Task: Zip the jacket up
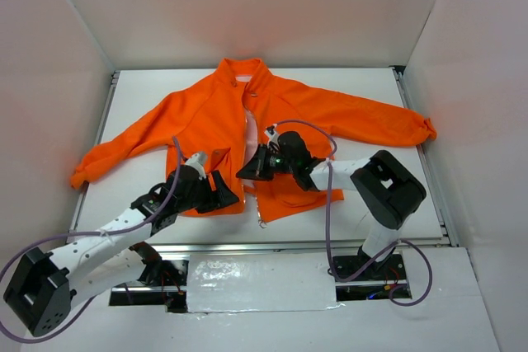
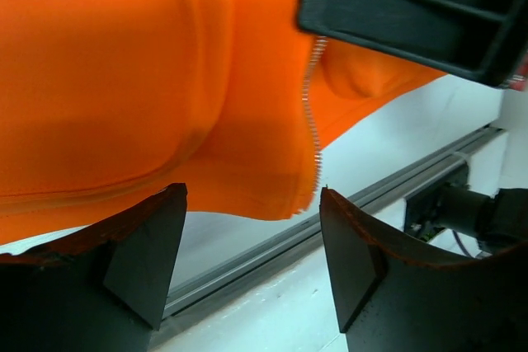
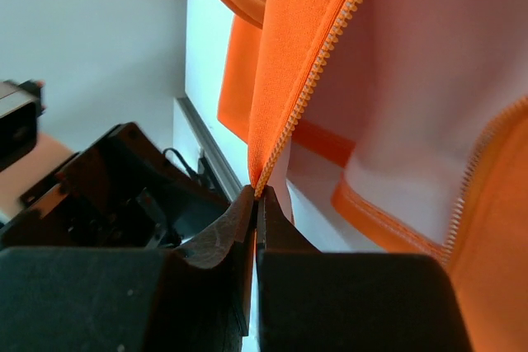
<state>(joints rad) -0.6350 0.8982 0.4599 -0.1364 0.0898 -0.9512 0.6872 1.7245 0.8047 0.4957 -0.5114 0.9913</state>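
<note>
Jacket [image 1: 206,121] soft, limp, light; best held at hem [image 2: 214,191] | right gripper [image 3: 256,204] pinching zipper [image 3: 318,80] edge | left gripper [image 2: 252,199] wide, empty, beside hem.

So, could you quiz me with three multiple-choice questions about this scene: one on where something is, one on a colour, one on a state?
1. The bright orange fabric jacket lies on the white table with its stand-up collar toward: A the far edge; B the arm bases; C the left wall.
2. The jacket's zipper teeth are: A black; B pale; C red.
3. The right gripper is: A wide open; B shut on the jacket; C out of view.
Answers: A, the collar sits farthest from the bases; B, the teeth look whitish; B, its jaws are closed on the jacket's front edge.
</note>
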